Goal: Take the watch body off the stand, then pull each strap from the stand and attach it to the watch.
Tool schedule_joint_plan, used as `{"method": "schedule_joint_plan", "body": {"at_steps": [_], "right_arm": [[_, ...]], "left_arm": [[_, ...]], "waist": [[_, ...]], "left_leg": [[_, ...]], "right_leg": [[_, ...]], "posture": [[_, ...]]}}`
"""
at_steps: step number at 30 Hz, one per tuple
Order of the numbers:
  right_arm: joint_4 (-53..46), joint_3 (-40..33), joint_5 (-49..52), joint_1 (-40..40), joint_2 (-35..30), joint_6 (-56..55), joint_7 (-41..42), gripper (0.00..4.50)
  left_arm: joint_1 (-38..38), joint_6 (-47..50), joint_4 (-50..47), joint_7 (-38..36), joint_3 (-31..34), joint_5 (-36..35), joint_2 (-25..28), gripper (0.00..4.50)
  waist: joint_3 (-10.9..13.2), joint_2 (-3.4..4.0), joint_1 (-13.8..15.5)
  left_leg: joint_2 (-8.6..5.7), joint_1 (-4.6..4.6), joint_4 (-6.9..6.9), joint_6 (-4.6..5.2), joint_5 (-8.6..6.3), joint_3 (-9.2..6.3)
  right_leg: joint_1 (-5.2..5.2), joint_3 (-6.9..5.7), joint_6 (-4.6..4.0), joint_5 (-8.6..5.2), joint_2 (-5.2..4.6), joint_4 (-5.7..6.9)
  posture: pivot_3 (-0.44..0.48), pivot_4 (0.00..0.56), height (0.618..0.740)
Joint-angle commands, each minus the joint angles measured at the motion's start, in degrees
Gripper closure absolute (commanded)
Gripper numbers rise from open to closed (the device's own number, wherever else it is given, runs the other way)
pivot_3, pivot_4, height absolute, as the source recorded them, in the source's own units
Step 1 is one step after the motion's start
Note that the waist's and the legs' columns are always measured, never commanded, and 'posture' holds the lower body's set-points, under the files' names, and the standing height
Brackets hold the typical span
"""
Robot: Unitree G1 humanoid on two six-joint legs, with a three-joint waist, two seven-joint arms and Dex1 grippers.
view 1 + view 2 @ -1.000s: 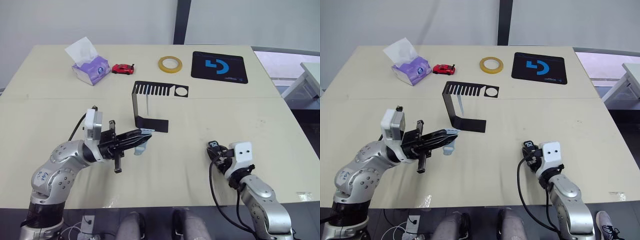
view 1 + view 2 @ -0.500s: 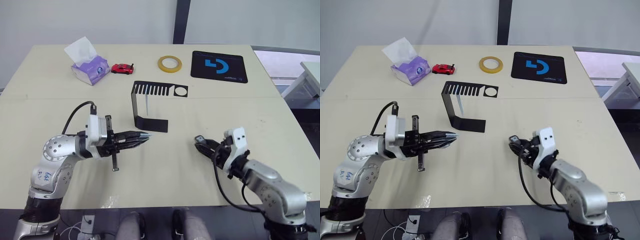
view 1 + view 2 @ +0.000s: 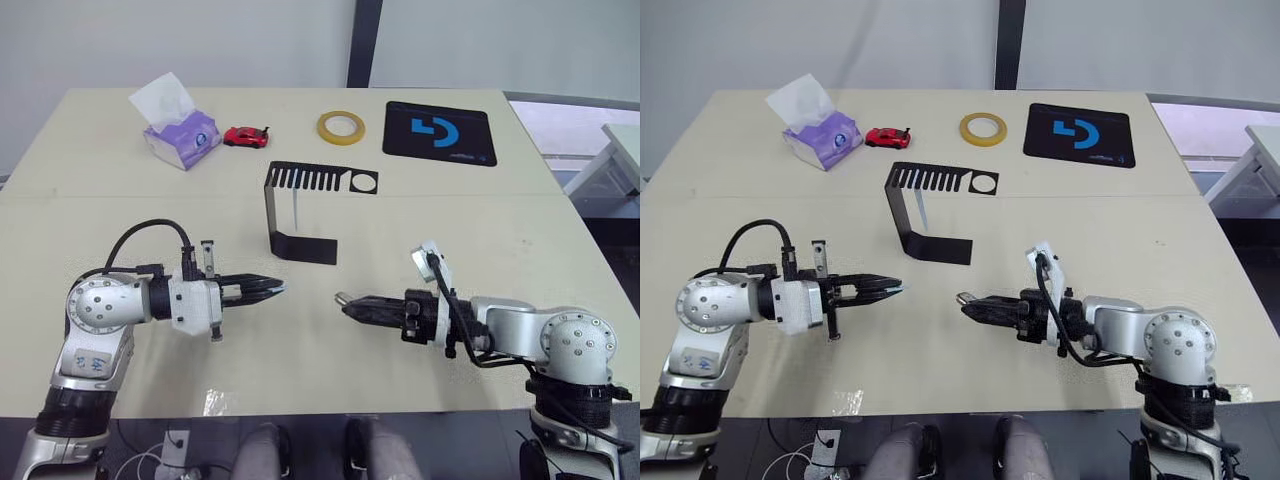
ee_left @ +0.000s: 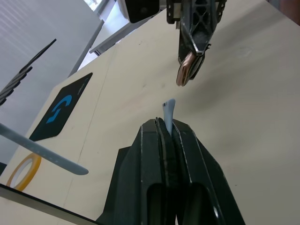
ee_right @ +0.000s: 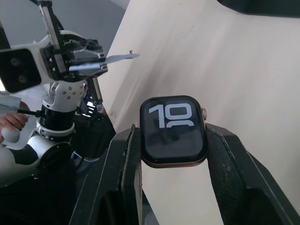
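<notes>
Facing each other tip to tip over the near part of the pale beige tabletop (image 3: pixel 420 215), the two arms hover well above the surface with a small gap between them. The left pincer (image 3: pixel 276 289) has its two black fingers pressed together on a thin pale grey-blue strap (image 4: pixel 168 115), and only a short tip of the band pokes out past the fingertips. The right pincer (image 3: pixel 345 301) is pinching the small rounded-square watch body (image 5: pixel 174 131) by its two sides; the black screen shows big white digits and the rim looks silvery with a slightly coppery tint. From the left wrist view you can see the watch edge-on, pretty much in line with the strap tip but not touching it.

A bit further back, roughly mid-table, sits the thin black sheet-metal C-shaped stand (image 3: pixel 271 212), with its flat base on the tabletop and its slotted top plate with the round hole up above. Something thin and pale hangs under the top plate, can't really tell what it is.

Along the far edge, left to right: a purple tissue pack (image 3: pixel 180 137) with a white tissue sticking up, a tiny red toy car (image 3: pixel 246 136), a ring of yellow tape (image 3: pixel 341 127), and a black mat with a blue logo (image 3: pixel 439 133).
</notes>
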Motion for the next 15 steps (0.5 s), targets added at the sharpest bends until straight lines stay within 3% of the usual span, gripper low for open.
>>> {"method": "schedule_joint_plan", "body": {"at_steps": [1, 15], "right_arm": [[0.92, 2.58, 6.23, -0.61, -0.65, -0.63, -3.63, 2.93], [0.37, 11.33, 18.32, 0.35, -5.76, -9.28, -11.96, 2.93]], "left_arm": [[1.35, 0.10, -4.79, 0.27, -1.20, 0.11, 1.58, 4.50], [0.88, 9.10, -9.78, 3.71, -6.92, 3.46, 2.29, 4.50]], "waist": [[0.00, 0.00, 0.02], [0.00, 0.00, 0.09]], "left_leg": [[0.00, 0.00, -0.02, -0.01, 0.01, 0.00], [0.00, -0.14, 0.04, -0.03, 0.05, 0.02]], "right_leg": [[-0.01, 0.00, 0.00, 0.00, 0.01, 0.00], [-0.10, -0.02, 0.06, 0.03, 0.03, -0.01]], "posture": [[0.000, 0.150, 0.740], [0.000, 0.150, 0.740]]}}
